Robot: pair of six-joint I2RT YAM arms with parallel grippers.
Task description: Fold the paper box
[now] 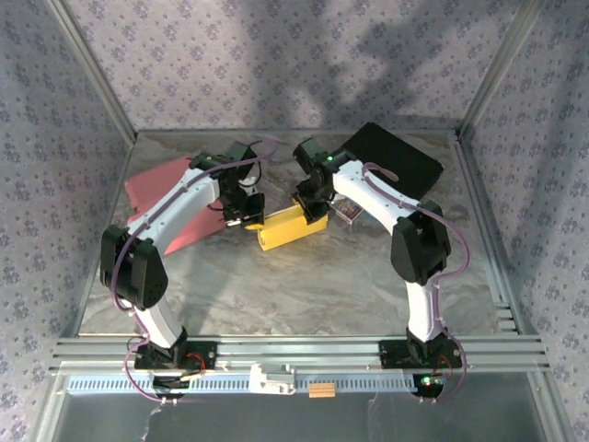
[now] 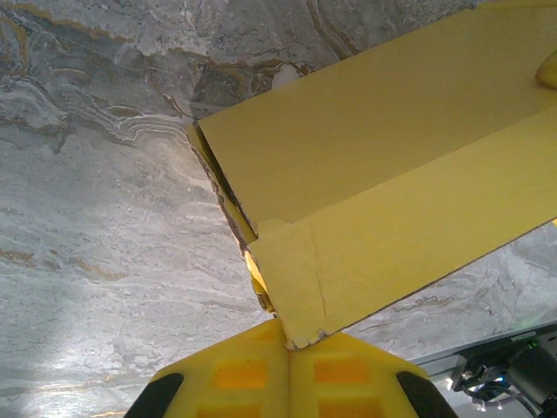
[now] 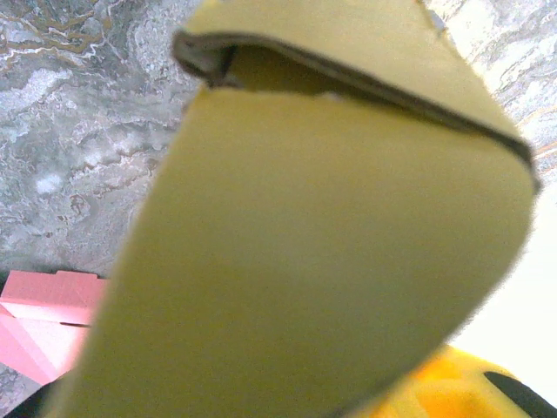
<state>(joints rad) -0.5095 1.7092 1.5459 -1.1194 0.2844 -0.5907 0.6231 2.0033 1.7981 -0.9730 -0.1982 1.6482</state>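
The yellow paper box [image 1: 290,228] lies on its side mid-table between both arms. My left gripper [image 1: 247,214] is at its left end. In the left wrist view the yellow fingers [image 2: 235,374] meet with no gap, and the frayed corner of a box flap [image 2: 305,287] is pinched at their seam; the left gripper [image 2: 291,344] is shut on it. My right gripper [image 1: 313,204] is at the box's right end. In the right wrist view a rounded flap [image 3: 331,244] of the box covers the jaws, leaving a bit of one yellow finger [image 3: 452,383] visible.
A pink paper sheet [image 1: 170,198] lies at the back left under the left arm, its edge also in the right wrist view [image 3: 43,313]. A black panel [image 1: 396,157] sits at the back right, with a small dark object [image 1: 348,210] near the right arm.
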